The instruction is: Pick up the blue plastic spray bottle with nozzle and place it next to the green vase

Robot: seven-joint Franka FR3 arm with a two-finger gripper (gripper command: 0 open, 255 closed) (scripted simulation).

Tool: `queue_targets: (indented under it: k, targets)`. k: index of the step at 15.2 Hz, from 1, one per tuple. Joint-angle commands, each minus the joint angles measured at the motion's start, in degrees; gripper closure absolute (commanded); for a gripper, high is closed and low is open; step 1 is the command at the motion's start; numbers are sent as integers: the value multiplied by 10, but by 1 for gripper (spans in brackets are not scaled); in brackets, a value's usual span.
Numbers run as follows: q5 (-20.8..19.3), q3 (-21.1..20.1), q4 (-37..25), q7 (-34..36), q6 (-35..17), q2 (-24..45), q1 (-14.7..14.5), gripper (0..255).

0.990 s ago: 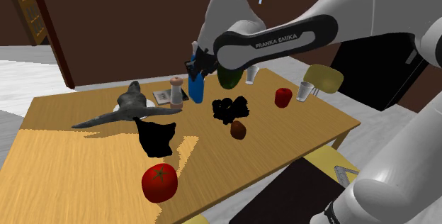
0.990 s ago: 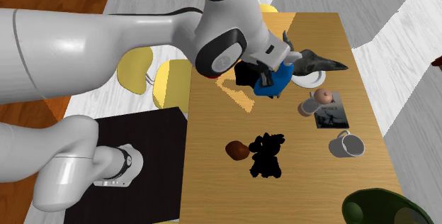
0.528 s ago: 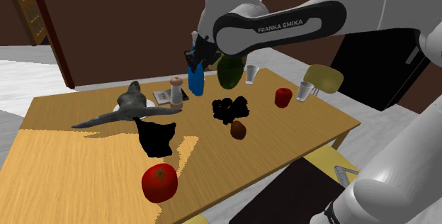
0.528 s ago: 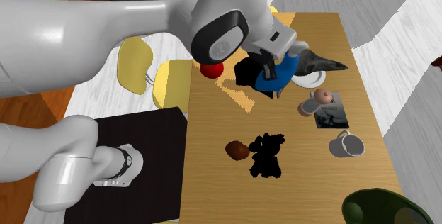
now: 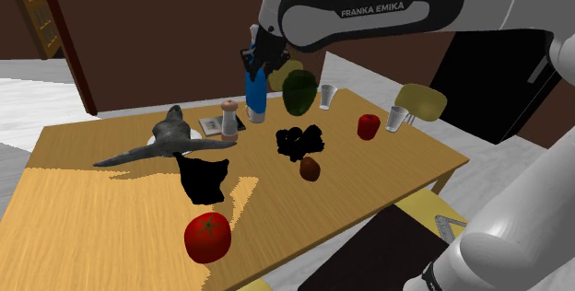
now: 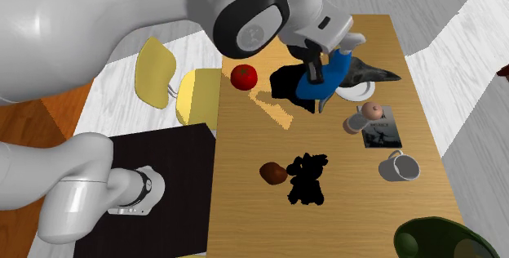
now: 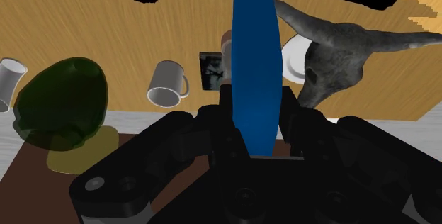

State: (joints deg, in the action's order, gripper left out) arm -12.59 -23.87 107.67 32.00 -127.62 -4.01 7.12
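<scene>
The blue spray bottle (image 5: 255,98) hangs upright above the wooden table (image 5: 387,165), held near its top by my gripper (image 5: 259,59). In the second exterior view the bottle (image 6: 313,86) sits under the gripper (image 6: 317,67), over the table's far part. Seen from the wrist, the gripper (image 7: 256,110) is shut on the bottle (image 7: 253,52), its black fingers (image 7: 224,105) pressed to both sides. The dark green vase (image 5: 299,92) stands just beyond the bottle toward the shoulder view's right; it is also seen as the vase (image 7: 62,103) and the vase (image 6: 440,240).
A grey horned skull (image 5: 170,132) on a white plate, a pepper grinder (image 5: 229,119) and a photo lie near the bottle. Two black shapes (image 5: 204,179), a brown lump (image 5: 310,168), a big red tomato (image 5: 207,236), a small red one (image 5: 369,126) and mugs (image 5: 327,97) share the table.
The gripper has risen with the blue bottle clasped in it, lifting the bottle higher off the table. Everything else on the table stayed put.
</scene>
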Motion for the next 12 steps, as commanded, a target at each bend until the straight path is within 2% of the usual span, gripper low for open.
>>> queue_targets:
  k: [1,6,12]
  targets:
    - [3,0,-15,-4,16,-1,0,255]
    - [7,0,-52,-12,51,0,-1,255]
    - [46,47,-39,-106,30,-7,34,255]
